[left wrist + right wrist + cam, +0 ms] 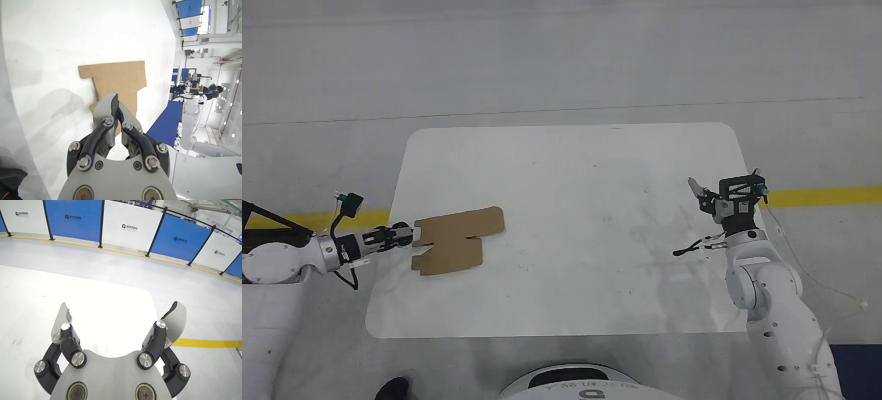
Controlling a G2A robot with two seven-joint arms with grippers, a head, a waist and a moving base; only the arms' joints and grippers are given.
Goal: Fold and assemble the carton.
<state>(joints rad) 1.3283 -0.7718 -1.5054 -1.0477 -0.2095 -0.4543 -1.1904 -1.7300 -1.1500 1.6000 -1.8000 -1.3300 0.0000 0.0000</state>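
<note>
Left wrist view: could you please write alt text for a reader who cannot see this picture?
The left gripper is shut and empty by the near edge of a flat brown cardboard carton with notched flaps. The carton lies unfolded on a white table.

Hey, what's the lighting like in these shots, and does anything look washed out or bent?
Top view: even light, the carton casts hardly any shadow on the table. Left wrist view: the table glares near white around the carton near the left gripper. Right wrist view: the wide lens bends the fence panels into a curve beyond the open right gripper.
</note>
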